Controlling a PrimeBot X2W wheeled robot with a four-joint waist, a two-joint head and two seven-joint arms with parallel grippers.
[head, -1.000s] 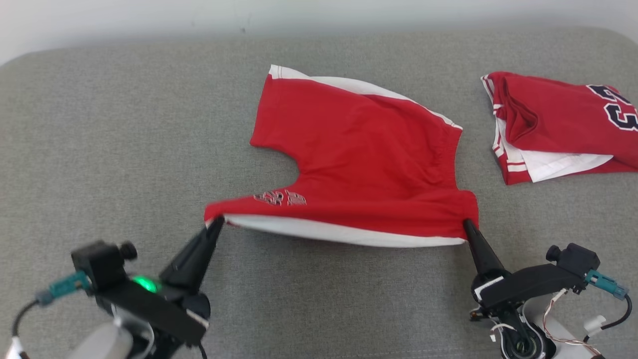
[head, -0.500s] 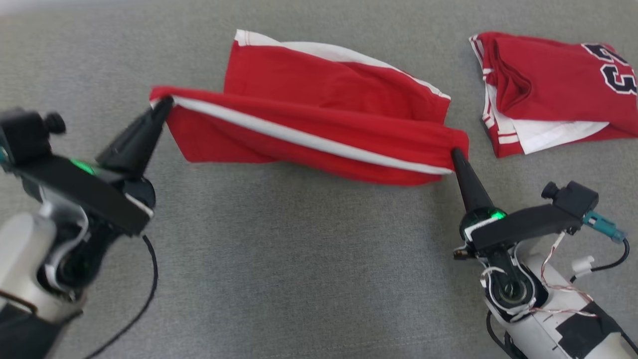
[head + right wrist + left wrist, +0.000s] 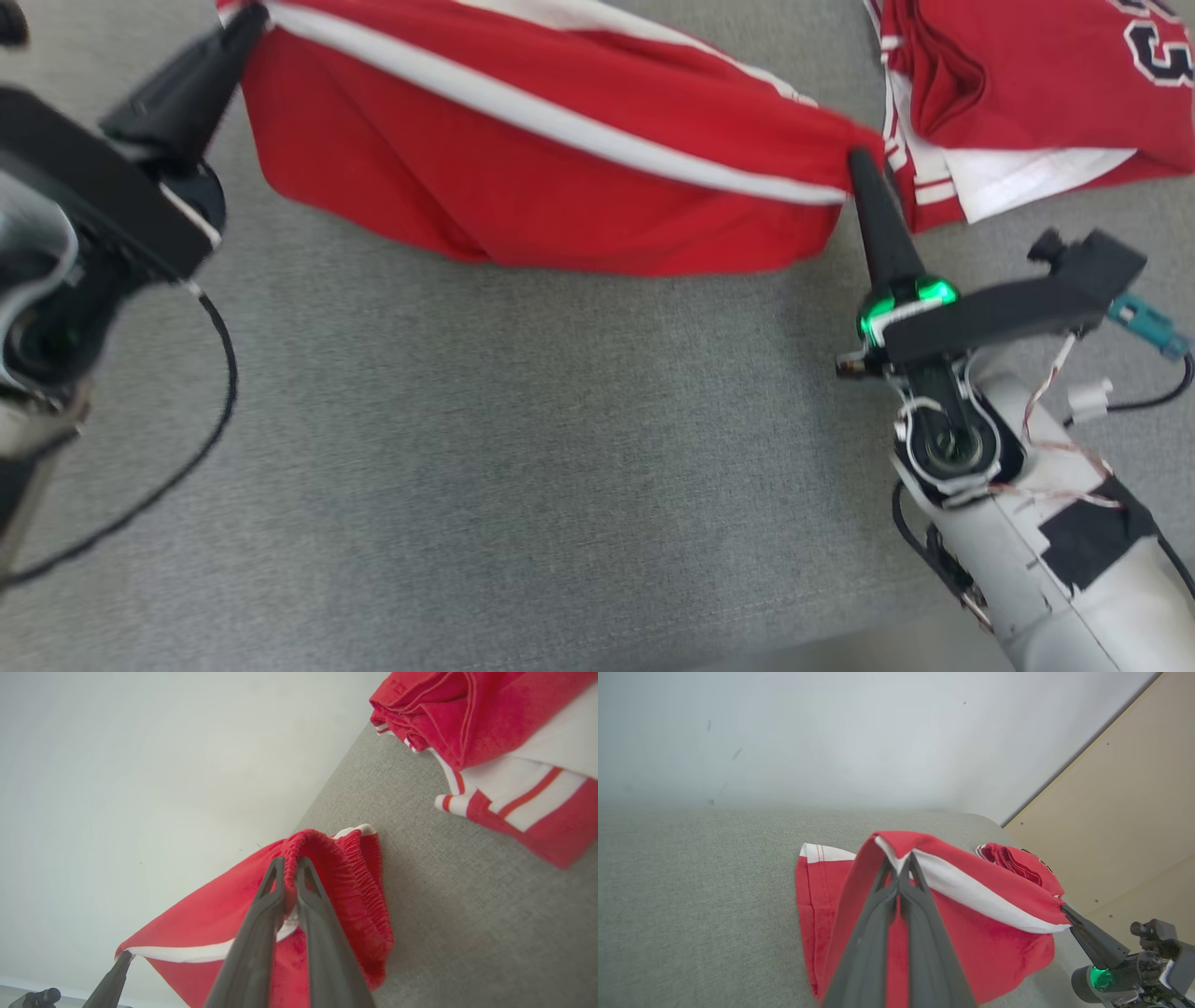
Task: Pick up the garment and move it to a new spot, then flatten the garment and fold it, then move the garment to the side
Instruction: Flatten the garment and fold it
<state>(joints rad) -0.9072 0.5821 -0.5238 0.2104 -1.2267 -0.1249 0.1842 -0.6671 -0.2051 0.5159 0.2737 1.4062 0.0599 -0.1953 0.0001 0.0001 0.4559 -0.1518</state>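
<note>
The red shorts (image 3: pixel 560 187) are hanging stretched over the grey upholstered surface (image 3: pixel 523 448), with the left gripper (image 3: pixel 248 19) clamping a hem corner and the right gripper (image 3: pixel 856 161) clamping the elastic waistband; their top is running off-frame. Just beside them a folded red jersey (image 3: pixel 1027 84) is lying, its number cut off

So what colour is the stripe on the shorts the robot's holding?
White stripe on the red shorts; the head view shows it best.

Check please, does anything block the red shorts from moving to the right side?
Yes. A folded red jersey lies on the grey cushion immediately right of the shorts, beside the corner that the right gripper holds. Toward the left, nothing visible blocks them.
</note>
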